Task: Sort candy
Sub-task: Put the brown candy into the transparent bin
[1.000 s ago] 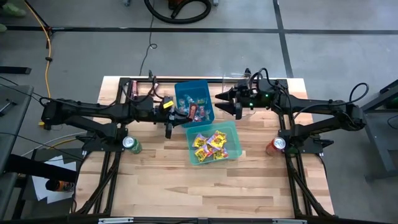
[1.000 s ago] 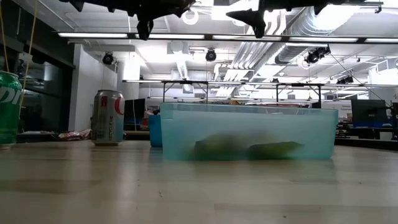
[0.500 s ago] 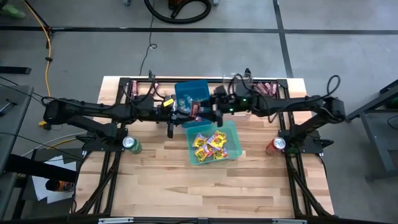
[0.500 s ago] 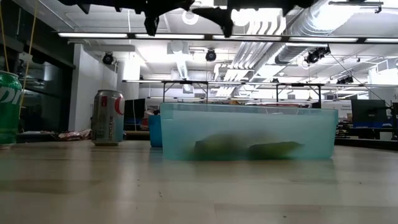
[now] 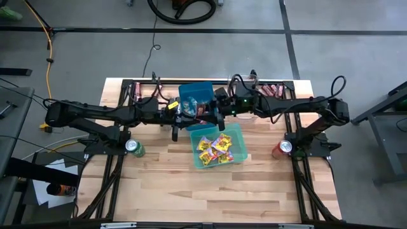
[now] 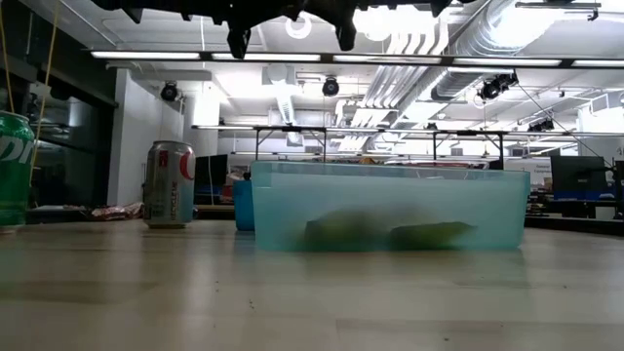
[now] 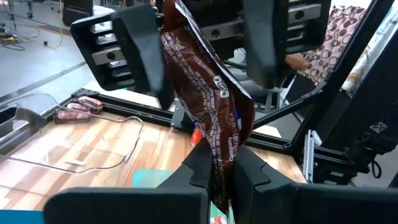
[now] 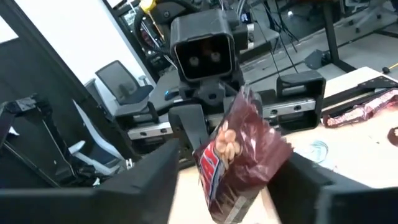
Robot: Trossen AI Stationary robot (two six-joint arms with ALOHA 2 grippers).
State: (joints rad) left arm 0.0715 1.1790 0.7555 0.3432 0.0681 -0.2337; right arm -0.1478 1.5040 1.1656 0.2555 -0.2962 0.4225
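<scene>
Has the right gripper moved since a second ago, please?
Yes. In the high view the right gripper has travelled leftward from beyond the blue bin's right edge to over the bin, its jaws now flanking the maroon packet held by the left gripper.

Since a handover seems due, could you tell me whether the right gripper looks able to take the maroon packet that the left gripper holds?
Probably yes: the right gripper already straddles the maroon packet pinched by the left gripper, nothing between.
</scene>
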